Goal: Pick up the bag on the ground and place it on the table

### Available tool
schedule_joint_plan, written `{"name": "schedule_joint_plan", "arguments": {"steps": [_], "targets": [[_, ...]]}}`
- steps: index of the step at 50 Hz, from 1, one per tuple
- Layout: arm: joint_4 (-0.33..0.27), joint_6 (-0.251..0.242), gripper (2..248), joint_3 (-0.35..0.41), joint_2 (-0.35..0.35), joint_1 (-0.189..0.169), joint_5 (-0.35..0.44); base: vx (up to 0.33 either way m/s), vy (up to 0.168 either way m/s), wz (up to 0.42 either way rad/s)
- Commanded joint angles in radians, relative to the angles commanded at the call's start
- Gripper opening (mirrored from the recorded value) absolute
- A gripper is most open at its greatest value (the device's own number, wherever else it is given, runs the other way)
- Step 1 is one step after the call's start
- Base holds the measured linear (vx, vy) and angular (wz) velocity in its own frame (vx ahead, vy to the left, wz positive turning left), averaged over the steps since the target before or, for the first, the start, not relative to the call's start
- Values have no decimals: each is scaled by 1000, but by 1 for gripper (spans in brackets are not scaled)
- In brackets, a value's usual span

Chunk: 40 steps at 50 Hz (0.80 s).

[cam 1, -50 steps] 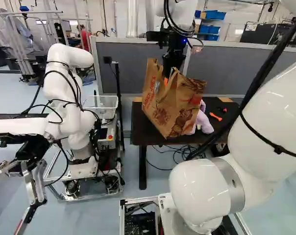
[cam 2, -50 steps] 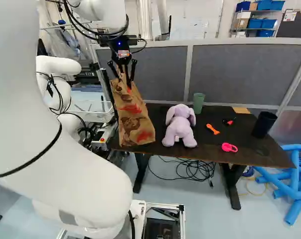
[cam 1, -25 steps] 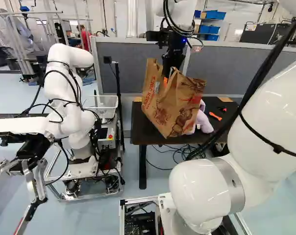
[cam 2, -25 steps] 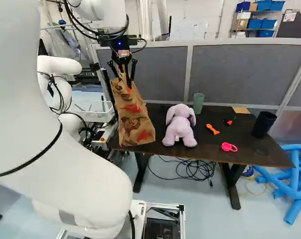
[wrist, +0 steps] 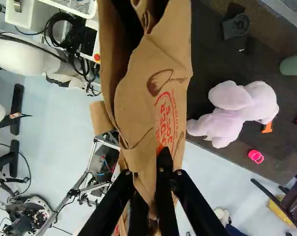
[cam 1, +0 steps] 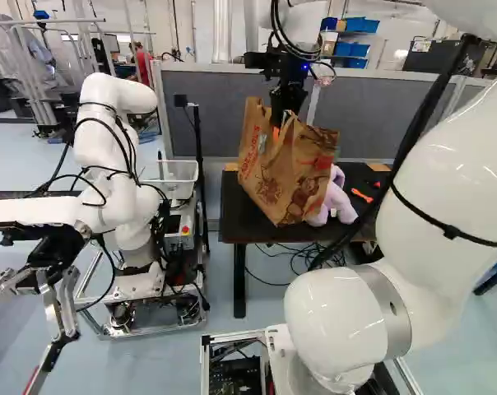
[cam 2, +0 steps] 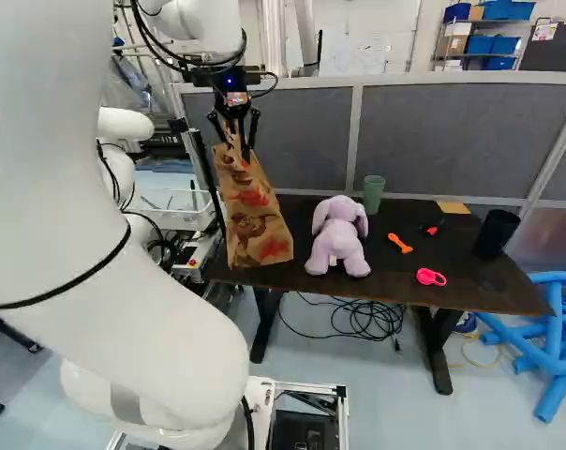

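Brown bag clamped in my gripper, its length ran down over the near left corner of the worktop

Paper bag blocks part of the purple plush in the left base view, wrist view crops the bag (green cup too, lol). Both base views chop off the arm. Can't tell if the bag touches the table.
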Motion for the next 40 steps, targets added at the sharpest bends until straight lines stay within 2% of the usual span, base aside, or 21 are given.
{"name": "schedule_joint_plan", "arguments": {"steps": [40], "targets": [[74,0,21,-139,-133,16,0,0,0,0]]}}
